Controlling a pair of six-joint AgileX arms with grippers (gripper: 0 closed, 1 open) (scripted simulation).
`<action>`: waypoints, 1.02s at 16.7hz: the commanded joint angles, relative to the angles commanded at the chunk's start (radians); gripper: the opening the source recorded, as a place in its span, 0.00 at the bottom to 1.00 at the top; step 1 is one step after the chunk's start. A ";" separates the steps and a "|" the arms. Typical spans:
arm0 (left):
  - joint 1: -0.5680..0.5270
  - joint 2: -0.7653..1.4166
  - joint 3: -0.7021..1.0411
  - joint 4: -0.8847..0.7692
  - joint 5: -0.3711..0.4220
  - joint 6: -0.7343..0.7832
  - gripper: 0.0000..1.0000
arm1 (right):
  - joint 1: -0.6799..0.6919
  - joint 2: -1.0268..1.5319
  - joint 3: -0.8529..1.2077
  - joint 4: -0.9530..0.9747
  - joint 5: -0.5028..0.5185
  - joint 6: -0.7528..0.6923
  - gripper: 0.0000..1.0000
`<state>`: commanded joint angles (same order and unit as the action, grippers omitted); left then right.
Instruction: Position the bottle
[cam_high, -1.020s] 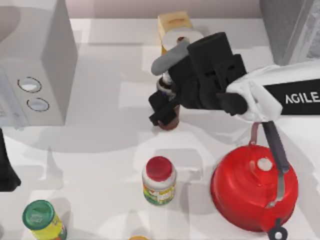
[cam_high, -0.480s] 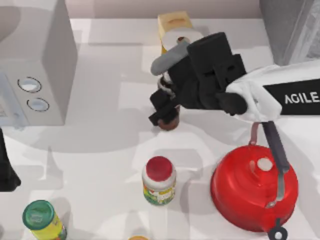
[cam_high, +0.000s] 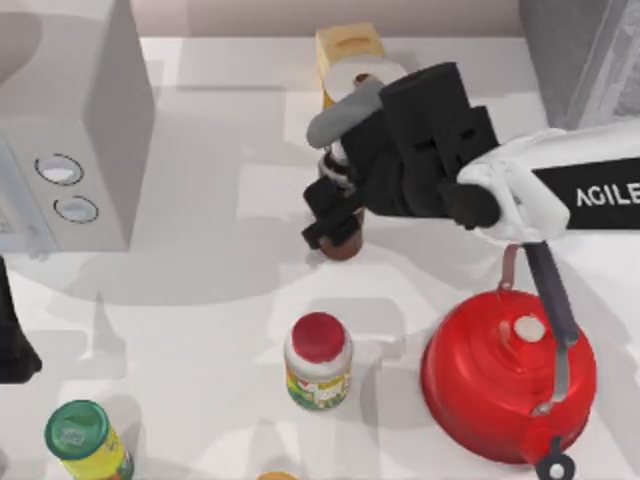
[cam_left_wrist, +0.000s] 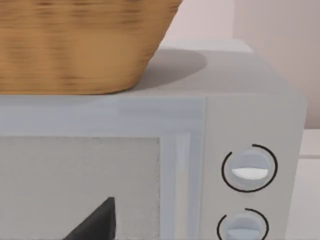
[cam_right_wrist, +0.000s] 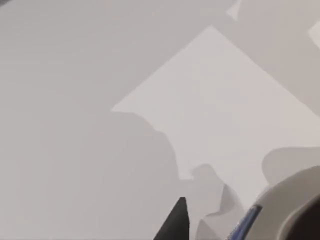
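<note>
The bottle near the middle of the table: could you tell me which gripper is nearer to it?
Right. The right gripper is at the bottle, its fingers around the body. The left arm sits parked at the table's left edge, far from it.

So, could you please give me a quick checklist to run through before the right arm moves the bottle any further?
1. Right gripper at the bottle: ok; its fingers sit at the bottle in the top view.
2. Grip firm: cannot tell; the arm hides the contact.
3. Bottle upright or tilted: cannot tell; just its brown lower end peeks out below the fingers.
4. White red-lidded jar apart from the bottle: ok, open table between them.
5. Red kettle apart from the bottle: ok, though the right arm passes above its handle.
6. Left gripper out of the way: ok, parked at the table's left edge by the microwave.
</note>
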<state>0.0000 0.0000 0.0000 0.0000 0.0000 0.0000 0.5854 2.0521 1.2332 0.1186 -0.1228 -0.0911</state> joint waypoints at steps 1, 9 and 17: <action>0.000 0.000 0.000 0.000 0.000 0.000 1.00 | -0.016 -0.021 -0.013 -0.002 0.002 0.005 0.00; 0.000 0.000 0.000 0.000 0.000 0.000 1.00 | -0.323 -0.421 -0.324 -0.097 0.102 0.092 0.00; 0.000 0.000 0.000 0.000 0.000 0.000 1.00 | -0.513 -0.620 -0.482 -0.130 0.201 0.135 0.00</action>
<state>0.0000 0.0000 0.0000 0.0000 0.0000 0.0000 0.0724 1.4325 0.7508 -0.0110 0.0785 0.0439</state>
